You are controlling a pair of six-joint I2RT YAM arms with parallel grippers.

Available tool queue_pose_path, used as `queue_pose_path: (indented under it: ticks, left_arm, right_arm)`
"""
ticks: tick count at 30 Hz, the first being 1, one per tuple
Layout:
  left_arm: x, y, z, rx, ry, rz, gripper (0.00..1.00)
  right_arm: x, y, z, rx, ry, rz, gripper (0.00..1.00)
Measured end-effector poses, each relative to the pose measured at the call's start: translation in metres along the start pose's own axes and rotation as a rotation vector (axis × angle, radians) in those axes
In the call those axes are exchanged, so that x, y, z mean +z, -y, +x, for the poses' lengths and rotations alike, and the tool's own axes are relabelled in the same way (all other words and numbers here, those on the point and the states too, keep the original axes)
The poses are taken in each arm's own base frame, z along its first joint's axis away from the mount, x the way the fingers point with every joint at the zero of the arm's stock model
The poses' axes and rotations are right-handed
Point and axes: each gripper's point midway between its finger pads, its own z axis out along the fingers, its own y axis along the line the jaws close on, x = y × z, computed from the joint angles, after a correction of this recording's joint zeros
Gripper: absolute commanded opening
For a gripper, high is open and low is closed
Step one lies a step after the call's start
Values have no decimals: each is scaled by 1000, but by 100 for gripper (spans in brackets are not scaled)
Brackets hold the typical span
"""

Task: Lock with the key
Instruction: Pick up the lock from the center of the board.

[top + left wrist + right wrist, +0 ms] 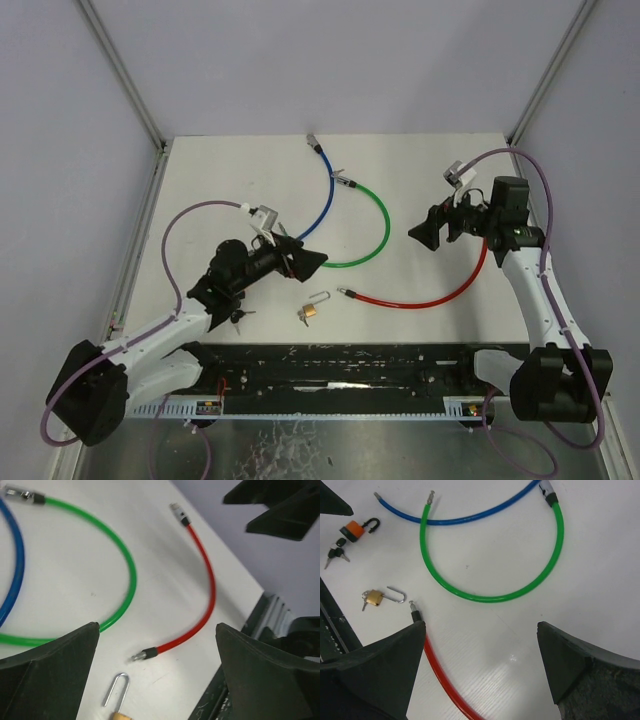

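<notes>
A small brass padlock (310, 312) lies on the white table with its shackle swung open; a small key seems to stick out of its base. It also shows in the right wrist view (374, 598), and its shackle shows in the left wrist view (116, 690). A bunch of black-headed keys (238, 318) lies by the left arm, next to an orange-and-black lock (351, 531). My left gripper (312, 265) is open and empty, above and just behind the brass padlock. My right gripper (420, 233) is open and empty over bare table between the green and red cables.
A green cable (375, 225) and a blue cable (322, 205) lie curved across the middle of the table. The red cable's free end (145, 654) lies close to the padlock. A black rail (350, 365) runs along the near edge.
</notes>
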Motion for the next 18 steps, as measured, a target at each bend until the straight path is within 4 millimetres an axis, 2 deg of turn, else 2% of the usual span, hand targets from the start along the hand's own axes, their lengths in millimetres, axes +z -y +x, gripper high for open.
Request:
queue_pose_path:
  ticks: [4,6,8,13,18]
  left_arm:
    - [11,-31,29,-18,-91,-105,100]
    - [21,-44,39,-39,-147,-161,95]
    - [34,-52,41,-55,-190,-204,90]
    - [63,-71,43,-78,-275,-298,89]
    - [62,-100,54,-83,-321,-453,89]
  right_arm:
    - [4,14,16,14,-60,46,100]
    - [8,23,31,42,-119,67,100]
    - [11,27,41,59,-163,77,100]
    - [10,35,57,78,-237,112,100]
    - [8,37,56,67,-250,127,100]
